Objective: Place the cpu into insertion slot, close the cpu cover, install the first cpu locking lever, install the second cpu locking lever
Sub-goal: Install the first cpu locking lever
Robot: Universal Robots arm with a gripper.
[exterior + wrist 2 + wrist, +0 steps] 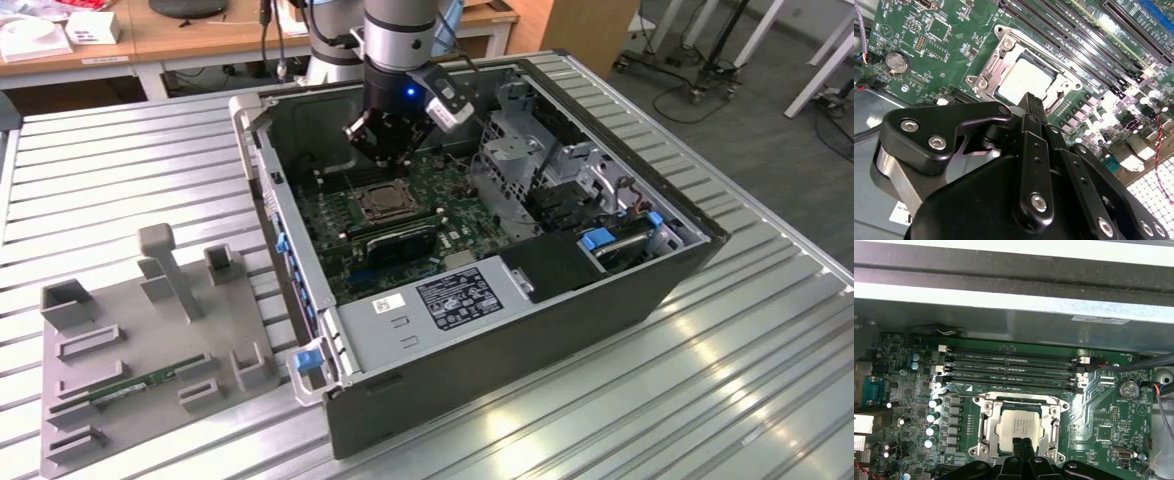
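Observation:
The cpu point(1018, 426) lies flat in the insertion slot point(378, 205) on the green board inside the open computer case. Its silver-tan face point(1026, 80) shows through the cut-out of the cpu cover point(985, 424), which lies down over it as a silver frame point(999, 55). My gripper point(1022, 442) hovers just above the socket edge, with its two black fingers pressed together and nothing between them. In the second wrist view the gripper point(1031, 102) stands beside the cpu's edge. In the exterior view the gripper point(387, 158) hangs over the board just behind the socket.
Long black memory slots point(1011, 371) run beside the socket. Case walls point(274, 200), a metal drive cage point(514, 160) and the power supply point(441, 300) hem in the board. A grey fixture point(147, 350) with a memory stick lies on the ribbed table at the exterior view's left.

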